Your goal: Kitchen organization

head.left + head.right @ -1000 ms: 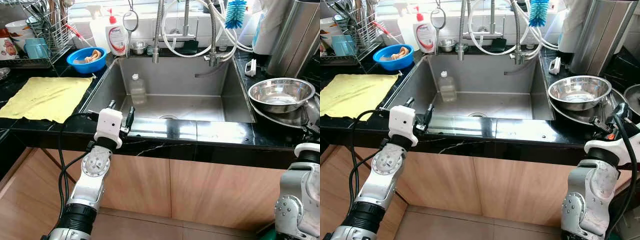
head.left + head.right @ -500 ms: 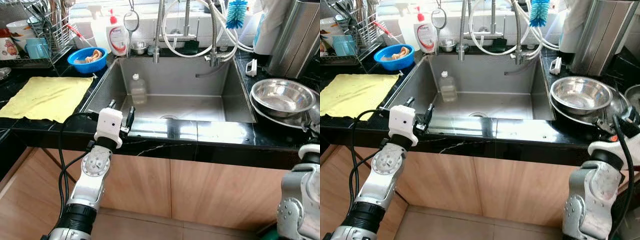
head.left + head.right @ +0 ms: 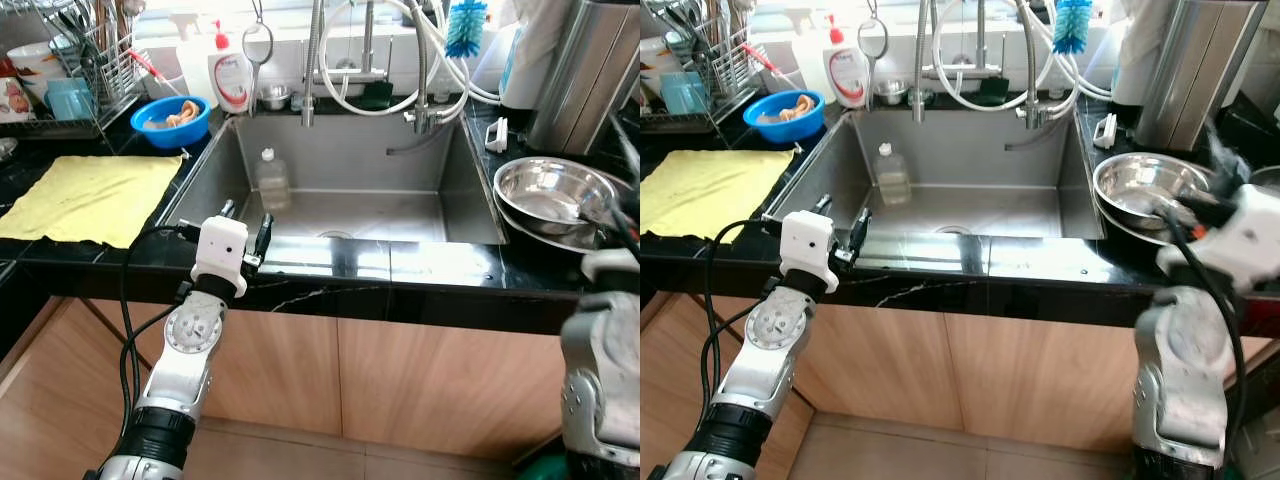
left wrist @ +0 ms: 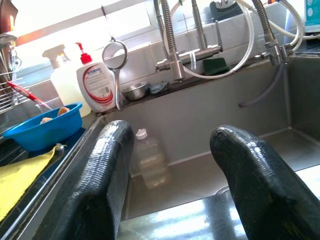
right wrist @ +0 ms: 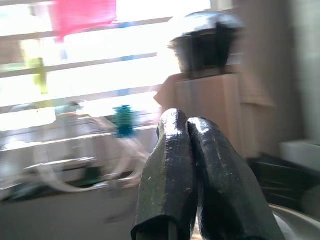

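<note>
Left claw (image 3: 245, 222) is held at the front edge of the black tabletop (image 3: 440, 268), just before the left part of the sink, fingers (image 4: 107, 165) well apart and clamped on nothing. Right claw (image 5: 187, 165) is raised at the right end of the tabletop, over the near rim of the steel bowl, its two fingers pressed together with nothing between them; its outline is blurred in the head views.

Steel sink (image 3: 345, 190) is set into the middle of the tabletop. A yellow cloth (image 3: 95, 195) is spread flat on the left part, near the front edge. The steel bowl (image 3: 545, 190) is stacked on a second one, right of the sink. A blue bowl (image 3: 168, 118) with pale contents stands at the sink's back left corner, beside a white soap bottle (image 3: 230, 75) with a red pump. A clear plastic bottle (image 3: 271, 178) stands upright inside the sink against its back wall, left side. A blue brush (image 3: 466, 25) hangs over the taps at the back edge.
</note>
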`<state>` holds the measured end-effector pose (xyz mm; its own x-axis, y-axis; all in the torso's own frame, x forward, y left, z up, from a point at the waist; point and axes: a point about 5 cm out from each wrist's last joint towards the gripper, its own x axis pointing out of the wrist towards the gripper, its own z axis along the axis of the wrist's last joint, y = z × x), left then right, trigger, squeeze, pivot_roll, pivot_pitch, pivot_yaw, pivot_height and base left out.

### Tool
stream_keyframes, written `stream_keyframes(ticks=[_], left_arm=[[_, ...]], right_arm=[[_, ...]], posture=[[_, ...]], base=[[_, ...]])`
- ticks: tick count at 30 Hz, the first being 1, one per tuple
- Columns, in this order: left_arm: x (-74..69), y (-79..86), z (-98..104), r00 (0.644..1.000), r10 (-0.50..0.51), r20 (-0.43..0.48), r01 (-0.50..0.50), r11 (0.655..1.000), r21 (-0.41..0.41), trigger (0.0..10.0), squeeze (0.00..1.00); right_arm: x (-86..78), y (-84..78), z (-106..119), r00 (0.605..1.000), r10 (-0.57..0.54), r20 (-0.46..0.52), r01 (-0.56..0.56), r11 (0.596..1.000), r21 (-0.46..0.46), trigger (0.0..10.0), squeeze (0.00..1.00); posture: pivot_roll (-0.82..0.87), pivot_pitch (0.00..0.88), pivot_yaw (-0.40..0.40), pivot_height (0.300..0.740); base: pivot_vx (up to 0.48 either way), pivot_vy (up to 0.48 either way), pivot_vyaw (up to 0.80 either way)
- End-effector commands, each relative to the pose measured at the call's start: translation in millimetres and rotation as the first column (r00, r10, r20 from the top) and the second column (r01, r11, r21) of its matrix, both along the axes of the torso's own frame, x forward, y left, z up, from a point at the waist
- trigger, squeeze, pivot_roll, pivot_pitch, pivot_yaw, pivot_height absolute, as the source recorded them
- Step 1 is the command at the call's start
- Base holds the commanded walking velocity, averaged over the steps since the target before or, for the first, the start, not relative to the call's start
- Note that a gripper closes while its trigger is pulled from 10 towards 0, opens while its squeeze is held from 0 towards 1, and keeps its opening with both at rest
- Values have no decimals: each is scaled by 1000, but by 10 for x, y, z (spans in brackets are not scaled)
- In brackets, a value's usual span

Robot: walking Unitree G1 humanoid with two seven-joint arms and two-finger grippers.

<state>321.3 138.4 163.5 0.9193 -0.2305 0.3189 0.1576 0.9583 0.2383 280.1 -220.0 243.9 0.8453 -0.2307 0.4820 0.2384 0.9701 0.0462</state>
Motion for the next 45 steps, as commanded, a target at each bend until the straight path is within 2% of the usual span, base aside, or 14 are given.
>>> stream_keyframes(ticks=[1, 5, 7, 9, 11, 13, 15, 19, 26, 33, 38, 39, 40, 45], left_arm=[[12, 37, 8, 1000, 20, -5, -20, 1000, -14, 10000, 0], [15, 37, 9, 1000, 22, -5, -22, 1000, -17, 10000, 0], [22, 36, 13, 1000, 24, -4, -24, 1000, -17, 10000, 0], [32, 42, 21, 1000, 30, -1, -30, 999, -15, 10000, 0], [32, 42, 21, 1000, 30, -1, -30, 999, -15, 10000, 0], [33, 44, 25, 999, 34, 0, -34, 999, -17, 10000, 0], [31, 45, 27, 999, 37, 0, -37, 999, -18, 10000, 0], [31, 47, 26, 999, 38, -1, -38, 999, -18, 10000, 0], [-5, 47, -6, 999, 36, -9, -36, 999, -14, 10000, 0], [-30, 47, -11, 999, 35, -6, -35, 999, -14, 10000, 0], [-51, 55, -20, 999, 33, -6, -33, 999, -14, 10000, 0], [-56, 56, -21, 999, 32, -6, -32, 999, -13, 10000, 0], [-56, 56, -20, 999, 32, -5, -32, 999, -13, 10000, 0], [-62, 53, -22, 1000, 28, -6, -28, 1000, -13, 10000, 0]], right_arm=[[78, 99, -21, 994, 97, -43, -97, 995, -4, 10000, 0], [155, 180, -32, 984, 162, -76, -165, 985, -42, 10000, 0], [262, 298, -44, 961, 247, -123, -257, 964, -76, 10000, 0], [585, 435, -107, 925, 289, -248, -319, 944, -90, 10000, 0], [585, 435, -107, 925, 289, -248, -319, 944, -90, 10000, 0], [823, 509, -214, 879, 309, -363, -346, 937, -43, 10000, 0], [907, 592, -268, 841, 355, -408, -403, 914, -35, 10000, 0], [940, 623, -294, 826, 368, -426, -418, 908, -26, 10000, 0], [1045, 747, -668, 703, 414, -579, -484, 874, 39, 10000, 0], [1056, 689, -819, 703, 353, -617, -410, 911, 54, 10000, 0], [1059, 671, -796, 738, 339, -583, -387, 921, 46, 10000, 0], [1062, 657, -784, 750, 332, -572, -376, 926, 44, 10000, 686], [1061, 644, -775, 758, 327, -564, -366, 929, 46, 10000, 1000], [1051, 618, -753, 784, 313, -536, -344, 938, 44, 10000, 1000]], posture=[[-47, 0, 70, 720], [-46, 0, 68, 720], [-46, 0, 64, 720], [-37, 0, 58, 720], [-37, 0, 58, 720], [-25, 0, 49, 720], [-19, 0, 47, 720], [-19, 0, 47, 720], [9, 0, 33, 720], [23, 0, 29, 720], [27, 0, 31, 720], [28, 0, 31, 720], [29, 0, 31, 720], [27, 0, 35, 720]], base=[[0, 0, 0], [0, 0, 0], [0, 0, 0], [0, 0, 0], [0, 0, 0], [0, 0, 0], [0, 0, 0], [0, 0, 0], [0, 0, 0], [0, 0, 0], [0, 0, 0], [0, 0, 0], [0, 0, 0], [0, 0, 0]])
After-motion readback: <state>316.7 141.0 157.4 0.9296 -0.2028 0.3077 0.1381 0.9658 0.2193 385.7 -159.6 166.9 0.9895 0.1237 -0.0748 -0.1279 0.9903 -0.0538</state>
